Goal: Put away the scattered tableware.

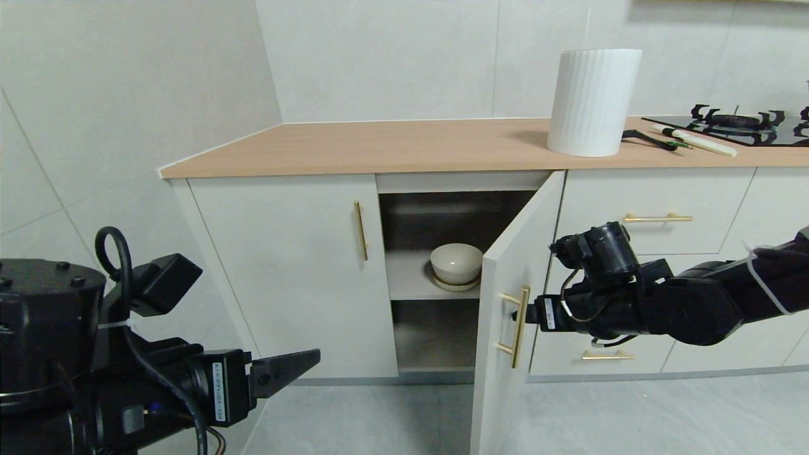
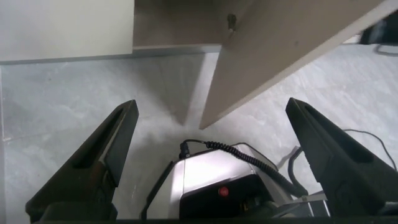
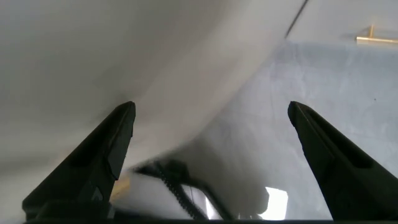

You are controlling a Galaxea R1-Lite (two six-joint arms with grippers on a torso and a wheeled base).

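Left end effector: released, low above the floor. Right end effector: released, at the handle of the open door. This door stands between it and the bowl on the cupboard shelf. White jar on tabletop above.

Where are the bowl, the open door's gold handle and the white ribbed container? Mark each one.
bowl [image 1: 456,262]: head view, on its outer side wall.
gold handle [image 1: 520,327]: head view, middle of the upright bar.
white ribbed container [image 1: 593,101]: head view, middle of its front wall.
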